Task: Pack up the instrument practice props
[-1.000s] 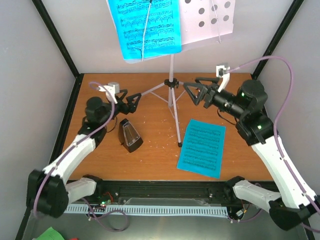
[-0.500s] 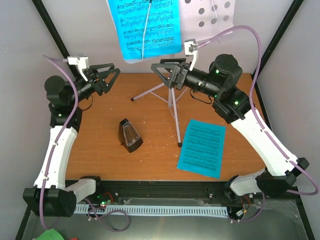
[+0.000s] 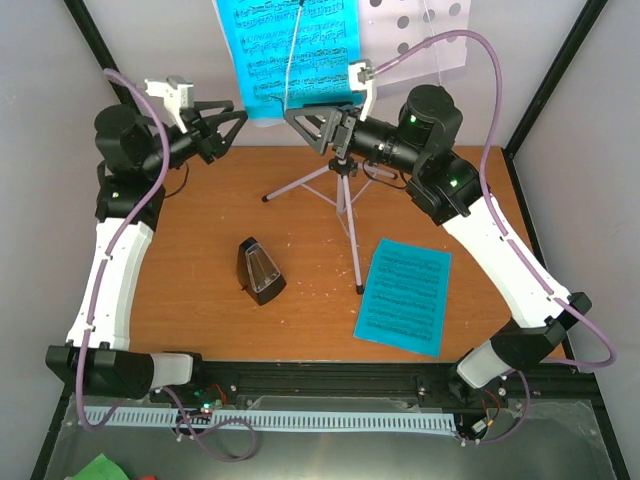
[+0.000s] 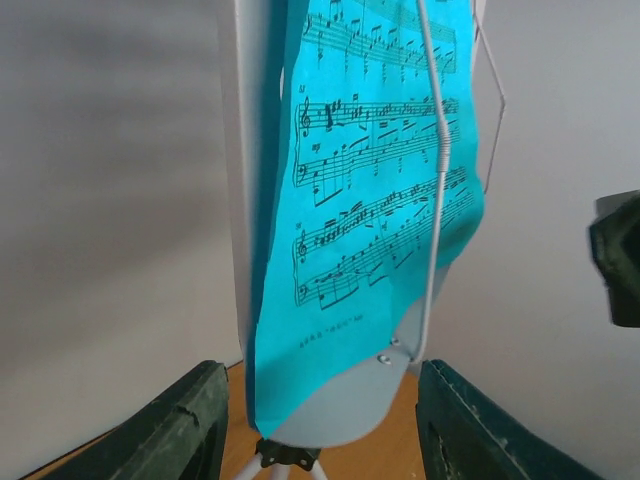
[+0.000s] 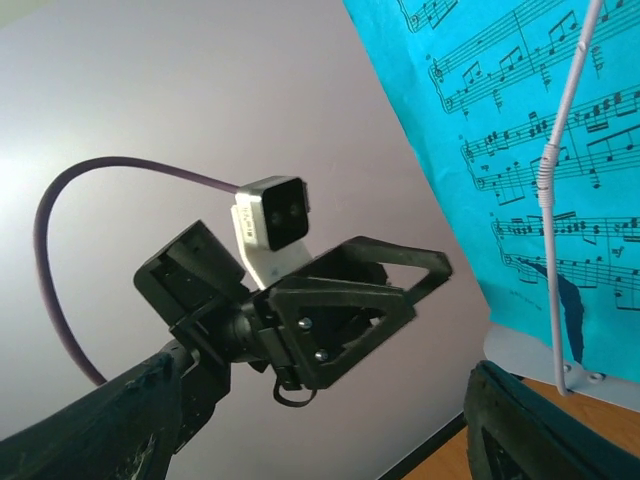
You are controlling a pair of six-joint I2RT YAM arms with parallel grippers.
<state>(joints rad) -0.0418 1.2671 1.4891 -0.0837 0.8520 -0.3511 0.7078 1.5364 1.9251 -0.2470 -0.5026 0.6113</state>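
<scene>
The grey tripod music stand [image 3: 346, 195] stands at the back middle of the table, with its perforated tray [image 3: 420, 40] at the top. One cyan sheet-music page [image 3: 290, 55] hangs on the tray under a wire retainer. A second cyan page [image 3: 405, 295] lies flat on the table at the front right. The black pyramid metronome [image 3: 260, 270] stands left of the stand's legs. My left gripper [image 3: 225, 125] is open and raised, just left of the hanging page's lower edge [image 4: 330, 330]. My right gripper [image 3: 310, 125] is open, just below that page [image 5: 530, 150], facing the left gripper [image 5: 350, 310].
The wooden table [image 3: 200, 300] is enclosed by grey walls and black frame posts [image 3: 110, 80]. The stand's tripod legs [image 3: 300, 185] spread across the back middle. Purple cables [image 3: 480, 50] loop above both arms. A cable tray runs along the near edge [image 3: 300, 420].
Both arms have risen further up to the level of the stand's tray. The right gripper has moved left under the hanging page. Both stay open.
</scene>
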